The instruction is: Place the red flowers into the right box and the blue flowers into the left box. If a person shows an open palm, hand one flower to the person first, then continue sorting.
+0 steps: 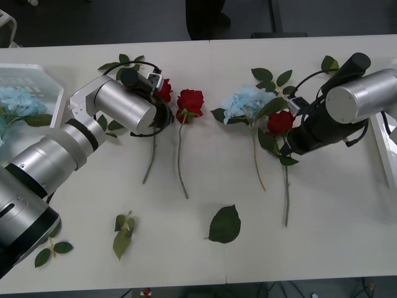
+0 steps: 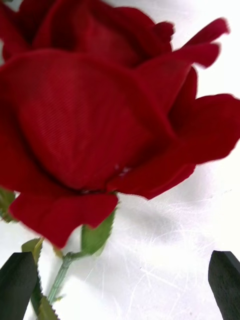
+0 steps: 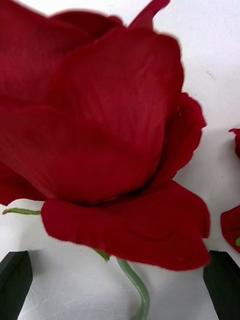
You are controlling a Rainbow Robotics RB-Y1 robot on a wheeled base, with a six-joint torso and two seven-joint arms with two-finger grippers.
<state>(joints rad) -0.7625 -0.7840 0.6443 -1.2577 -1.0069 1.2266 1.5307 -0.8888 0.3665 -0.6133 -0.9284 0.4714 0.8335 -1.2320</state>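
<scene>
Three red flowers lie on the white table. My left gripper (image 1: 160, 103) is open right at the left rose (image 1: 165, 90); its bloom (image 3: 100, 130) looms just ahead of the open black fingers (image 3: 15, 282), and the stem (image 3: 141, 295) runs between them. A second rose (image 1: 190, 100) lies just to its right. My right gripper (image 1: 289, 134) is open at the third rose (image 1: 280, 121), whose bloom (image 2: 95, 110) is close before the fingers (image 2: 225, 280). One blue flower (image 1: 244, 103) lies beside that rose; another (image 1: 18, 102) rests in the left box (image 1: 53, 77). The right box (image 1: 387, 149) shows its edge.
Loose green leaves lie near the table's front: a broad one (image 1: 224, 225), a sprig (image 1: 122, 236) and a small pair (image 1: 53, 249) by my left arm. Long stems (image 1: 182, 164) trail toward me from the roses. The table's seam runs down the middle.
</scene>
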